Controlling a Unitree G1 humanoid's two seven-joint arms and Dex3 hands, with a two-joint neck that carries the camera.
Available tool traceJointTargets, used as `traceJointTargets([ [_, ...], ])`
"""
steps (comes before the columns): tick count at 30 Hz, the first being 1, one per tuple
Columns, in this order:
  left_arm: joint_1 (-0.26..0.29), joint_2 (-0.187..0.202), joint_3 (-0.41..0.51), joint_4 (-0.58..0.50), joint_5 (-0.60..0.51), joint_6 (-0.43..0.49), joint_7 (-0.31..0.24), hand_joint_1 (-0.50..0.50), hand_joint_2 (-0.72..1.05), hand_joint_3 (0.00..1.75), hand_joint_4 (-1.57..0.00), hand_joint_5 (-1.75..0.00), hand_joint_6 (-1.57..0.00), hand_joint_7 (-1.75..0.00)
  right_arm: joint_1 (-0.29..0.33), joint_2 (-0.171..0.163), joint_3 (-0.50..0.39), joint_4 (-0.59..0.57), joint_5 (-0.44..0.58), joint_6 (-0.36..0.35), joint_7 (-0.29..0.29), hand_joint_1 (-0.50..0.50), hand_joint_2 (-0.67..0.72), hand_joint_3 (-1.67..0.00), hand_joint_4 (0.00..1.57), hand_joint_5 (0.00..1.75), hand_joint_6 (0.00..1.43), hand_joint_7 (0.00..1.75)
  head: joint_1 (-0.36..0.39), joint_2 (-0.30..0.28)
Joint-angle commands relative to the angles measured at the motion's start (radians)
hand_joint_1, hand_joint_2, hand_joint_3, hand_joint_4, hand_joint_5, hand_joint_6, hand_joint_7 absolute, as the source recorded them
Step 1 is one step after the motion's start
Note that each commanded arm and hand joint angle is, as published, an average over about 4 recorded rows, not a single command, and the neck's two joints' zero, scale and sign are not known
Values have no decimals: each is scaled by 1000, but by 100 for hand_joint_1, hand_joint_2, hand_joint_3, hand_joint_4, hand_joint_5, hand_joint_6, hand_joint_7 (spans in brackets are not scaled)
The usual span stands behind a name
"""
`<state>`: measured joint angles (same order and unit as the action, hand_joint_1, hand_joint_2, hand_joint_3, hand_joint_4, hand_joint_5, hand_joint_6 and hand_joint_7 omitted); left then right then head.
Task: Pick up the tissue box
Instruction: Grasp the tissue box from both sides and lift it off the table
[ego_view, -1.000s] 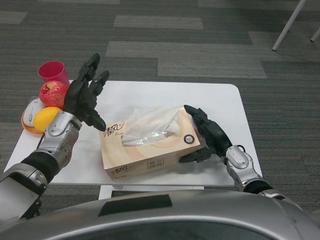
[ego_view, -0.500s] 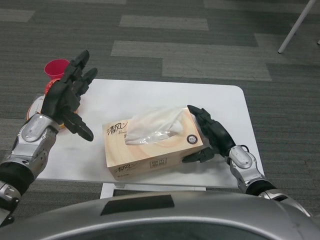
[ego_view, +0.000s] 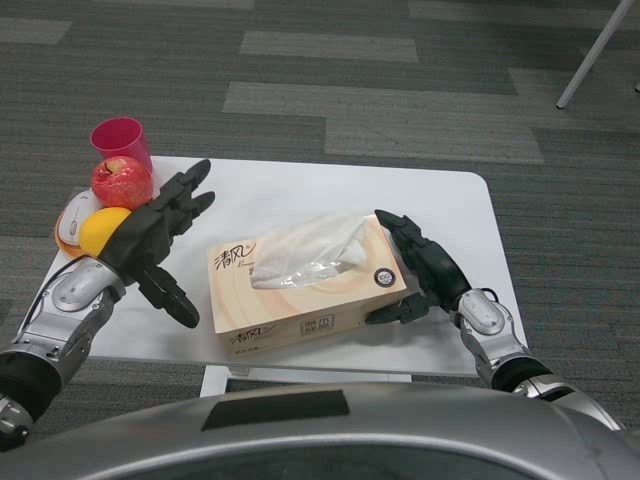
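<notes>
Table: white worktop (ego_view: 300, 190) with rounded corners, set on a floor of grey striped carpet (ego_view: 330, 80).
Tissue box: the tan box (ego_view: 300, 290) lies flat near the worktop's front edge, about midway between its left and right edges, one short end angled toward the right edge. A white tissue (ego_view: 315, 245) billows from the slot in its top.
Right hand: the black right hand (ego_view: 425, 275) lies against the box's right end, fingers spread along that face and thumb low by the bottom corner. It holds nothing, and the box rests on the worktop.
Left hand: the left hand (ego_view: 150, 245) is over the worktop's left part, just beside the box's left end and apart from it, fingers wide and fanned, palm turned toward the box, nothing in it.
Fruit and cup: at the worktop's far left corner stands a pink cup (ego_view: 122, 143). In front of it sit a red apple (ego_view: 121, 182) and a yellow fruit (ego_view: 103, 229), touching each other.
Small item: a white computer mouse (ego_view: 70, 215) lies just beside the yellow fruit at the left edge.
</notes>
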<state>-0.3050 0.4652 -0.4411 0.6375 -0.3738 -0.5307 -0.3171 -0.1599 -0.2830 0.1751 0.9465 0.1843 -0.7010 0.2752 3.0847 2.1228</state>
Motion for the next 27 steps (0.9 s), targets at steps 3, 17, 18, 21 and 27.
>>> traceJointTargets([
  [3,-52,-49,-51,123,45,2,-8,50,-28,0,0,-41,0,-7,3,-13,12,25,-2,32,-2,-42,-16,-32,0,5,0,21,-5,0],
  [17,-129,-131,-98,320,113,-4,-7,50,-37,0,0,-33,0,-9,3,-18,23,24,-1,32,-9,-42,-16,-32,0,0,0,21,-13,-1],
  [18,-131,-135,-99,325,113,-4,-7,50,-37,0,0,-31,0,-7,3,-18,25,24,0,32,-9,-42,-16,-32,0,0,0,21,-12,-1],
  [21,-140,-148,-97,334,110,-7,-3,50,-37,0,0,-31,0,-7,3,-19,33,23,0,32,-12,-42,-16,-32,0,0,0,21,-10,-1],
  [27,-156,-180,-47,349,101,-29,17,50,-37,0,0,-31,0,-7,3,-22,45,20,1,32,-18,-42,-16,-32,0,0,0,21,-9,6],
])
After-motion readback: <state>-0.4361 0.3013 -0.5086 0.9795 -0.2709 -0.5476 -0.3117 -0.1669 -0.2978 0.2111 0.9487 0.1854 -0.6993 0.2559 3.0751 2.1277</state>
